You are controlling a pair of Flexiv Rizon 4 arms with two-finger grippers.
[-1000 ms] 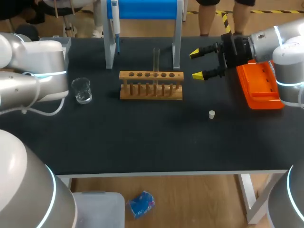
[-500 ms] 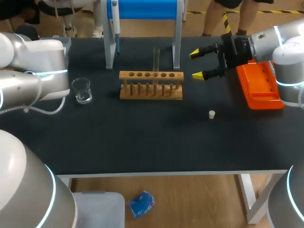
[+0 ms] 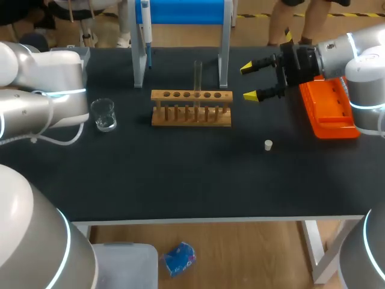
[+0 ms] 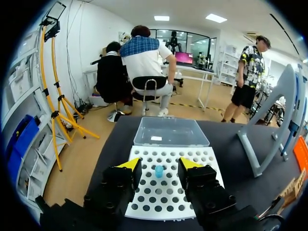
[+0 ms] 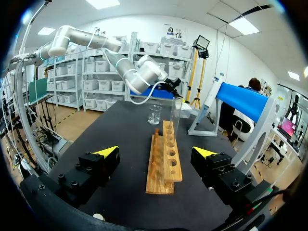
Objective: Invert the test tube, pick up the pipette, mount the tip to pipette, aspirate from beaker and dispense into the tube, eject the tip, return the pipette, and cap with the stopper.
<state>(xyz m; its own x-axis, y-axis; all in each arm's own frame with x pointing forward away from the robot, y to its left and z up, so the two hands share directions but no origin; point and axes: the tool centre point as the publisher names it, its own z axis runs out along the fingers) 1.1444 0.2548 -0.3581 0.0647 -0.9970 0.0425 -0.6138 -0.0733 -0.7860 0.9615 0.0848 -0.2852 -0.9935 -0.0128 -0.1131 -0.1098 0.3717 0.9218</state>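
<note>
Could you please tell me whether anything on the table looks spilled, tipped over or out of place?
Nothing stands out. The test tube stands upright in the wooden rack, the beaker is upright with no spill, and the stopper lies loose nearby.

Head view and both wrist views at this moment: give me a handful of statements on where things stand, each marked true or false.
1. The test tube stands upright in the wooden rack. True.
2. The right gripper is shut on the stopper. False: its fingers are open and empty, up beside the rack, and the stopper lies on the table apart from it.
3. The pipette hangs on the blue stand. True.
4. The beaker stands right next to the orange box. False: the beaker is on the opposite side of the rack from it.
5. The left gripper is open over a white perforated tray. True.
</note>
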